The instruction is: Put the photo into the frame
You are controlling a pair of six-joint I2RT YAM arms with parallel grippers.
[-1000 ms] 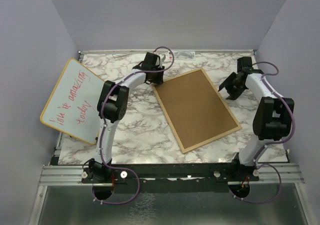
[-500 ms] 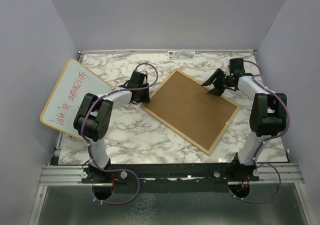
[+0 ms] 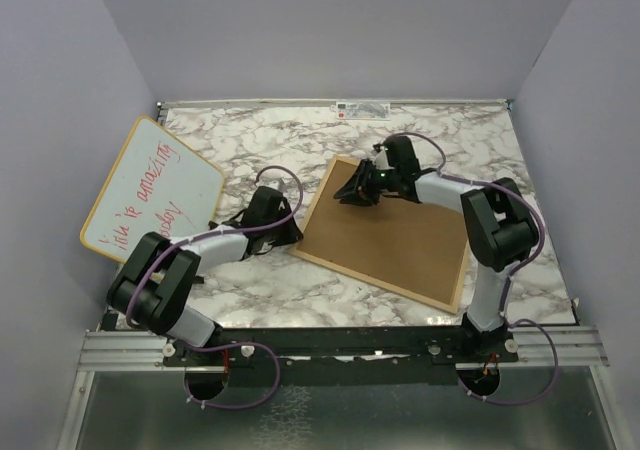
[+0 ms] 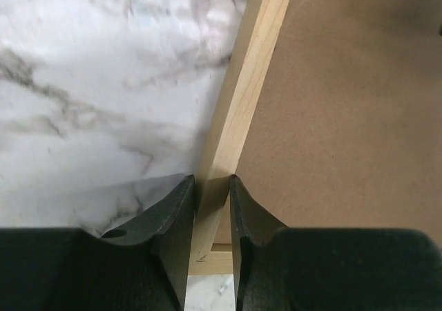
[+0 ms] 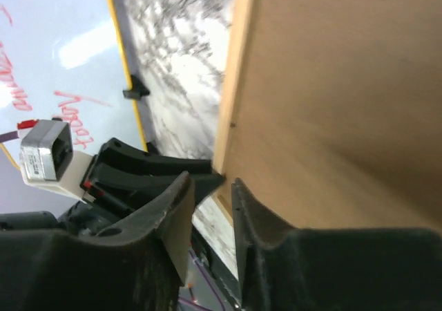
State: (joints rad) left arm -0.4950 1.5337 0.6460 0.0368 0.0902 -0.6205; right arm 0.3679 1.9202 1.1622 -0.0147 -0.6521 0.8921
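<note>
The frame (image 3: 448, 292) lies back up on the marble table, and its brown backing board (image 3: 395, 235) fills it. The photo is not in view. My left gripper (image 3: 292, 234) is shut on the frame's light wood rail (image 4: 248, 83) near its left corner, one finger on each side of the rail. My right gripper (image 3: 352, 194) hovers at the frame's far left edge (image 5: 231, 83). Its jaws stand a little apart, and the frame's wood edge, the table and the left gripper's fingers (image 5: 159, 164) show between them.
A round-cornered whiteboard (image 3: 150, 200) with red handwriting leans at the table's left edge; it also shows in the right wrist view (image 5: 62, 62). Grey walls close in the table on three sides. A metal rail (image 3: 340, 345) runs along the near edge.
The frame has turned and slid toward the near left, with my left gripper on its corner. My right gripper has moved left across the frame's far side to its far left edge.
</note>
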